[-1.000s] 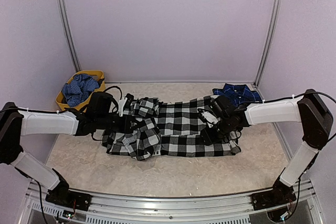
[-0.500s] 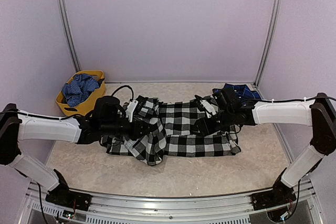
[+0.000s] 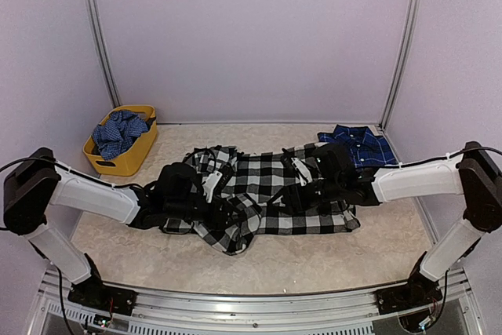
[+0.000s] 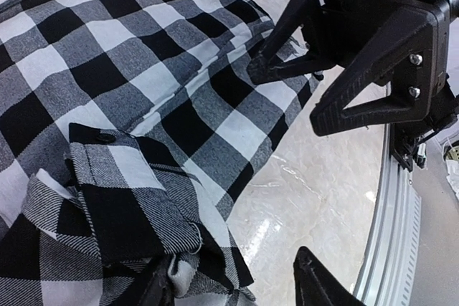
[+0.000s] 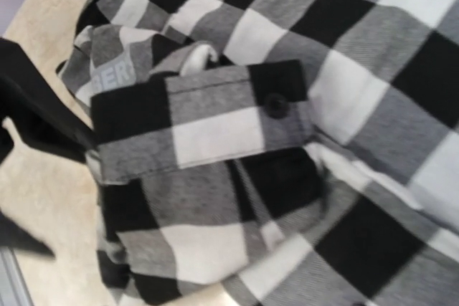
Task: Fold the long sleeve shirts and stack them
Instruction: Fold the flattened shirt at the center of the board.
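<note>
The black-and-white check shirt (image 3: 274, 186) lies spread across the middle of the table, with a sleeve folded over its left half. Its buttoned cuff (image 4: 118, 170) lies just ahead of my left gripper (image 4: 233, 288). That gripper is open, its left finger against the bunched cloth and its right finger over bare table. My right gripper (image 3: 296, 190) hovers over the shirt's right half, and in the left wrist view its fingers (image 4: 276, 66) stand apart. The right wrist view shows the cuff (image 5: 208, 127), and part of that gripper's fingers at the picture's left edge. The navy plaid shirt (image 3: 357, 144) lies folded at the back right.
A yellow basket (image 3: 106, 164) with blue checked cloth (image 3: 118, 132) in it stands at the back left. Bare table (image 3: 314, 260) runs along the front. A metal rail (image 4: 391, 213) edges the table near my left gripper.
My left arm carried the sleeve rightward over the shirt's body, then opened and let it go. My right gripper moved left over the shirt.
</note>
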You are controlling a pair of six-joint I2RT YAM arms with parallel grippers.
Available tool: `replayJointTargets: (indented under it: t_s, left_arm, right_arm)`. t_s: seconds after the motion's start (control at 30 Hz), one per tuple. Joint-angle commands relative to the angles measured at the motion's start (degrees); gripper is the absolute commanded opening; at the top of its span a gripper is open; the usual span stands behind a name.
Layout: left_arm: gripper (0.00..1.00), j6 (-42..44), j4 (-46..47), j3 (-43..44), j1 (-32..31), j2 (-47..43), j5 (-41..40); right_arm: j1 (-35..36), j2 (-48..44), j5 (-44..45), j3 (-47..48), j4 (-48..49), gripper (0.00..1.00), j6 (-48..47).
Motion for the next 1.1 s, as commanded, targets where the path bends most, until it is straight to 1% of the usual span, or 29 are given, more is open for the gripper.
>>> replayJointTargets:
  t_s: [0.0, 0.1, 0.27, 0.4, 0.47, 0.5, 0.53, 0.63, 0.73, 0.77, 0.97, 1.07]
  left_arm:
    - [0.56, 1.11, 3.44, -1.19, -1.26, 0.03, 2.95]
    - [0.60, 0.89, 2.95, -0.19, -1.41, 0.84, 1.87]
    - [0.60, -0.34, 1.89, -0.80, -1.25, -0.27, -4.84]
    - [0.61, -1.24, 3.85, -3.55, -0.65, -2.31, -4.13]
    - [0.65, -1.83, 5.45, -5.17, -0.24, -3.37, -3.32]
    - [0.69, -2.13, 6.25, -6.05, -0.05, -3.85, -2.88]
    - [0.77, -2.25, 6.97, -6.98, 0.15, -4.54, -2.56]
    - [0.91, -2.25, 8.10, -9.46, 0.49, -7.21, -2.54]
    - [0.97, -2.41, 8.16, -11.86, 1.03, -9.74, -3.56]
    - [0.99, -2.78, 8.37, -12.87, 1.30, -10.85, -4.04]
    - [0.99, -5.76, 9.72, -19.37, 3.56, -19.24, -6.84]
    - [0.99, -6.34, 8.75, -20.98, 4.95, -23.19, -7.69]
  right_arm:
    - [2.07, 2.56, 1.35, 1.58, 4.10, 0.68, 3.29]
    - [2.33, 3.35, 2.41, 2.42, 3.55, 0.67, 3.77]
    - [3.19, 3.26, 5.30, 3.31, 1.22, 0.67, 3.08]
    - [5.93, 4.56, 7.99, 5.55, 0.37, 0.67, 1.53]
    - [7.12, 6.14, 9.50, 7.29, -0.33, 0.68, 0.76]
    - [7.61, 6.98, 9.89, 8.21, -0.62, 0.68, 0.38]
    - [7.98, 7.86, 10.23, 9.02, -0.77, 0.68, 0.05]
    - [8.95, 10.73, 10.58, 11.46, -1.25, 0.68, -1.03]
    - [9.76, 13.47, 10.69, 14.70, -2.34, 0.68, -2.08]
    - [10.03, 14.29, 10.84, 15.82, -3.02, 0.68, -2.58]
    - [11.56, 19.76, 12.75, 23.59, -8.11, 0.68, -5.26]
    - [11.78, 21.50, 12.70, 25.65, -9.23, 0.65, -5.78]
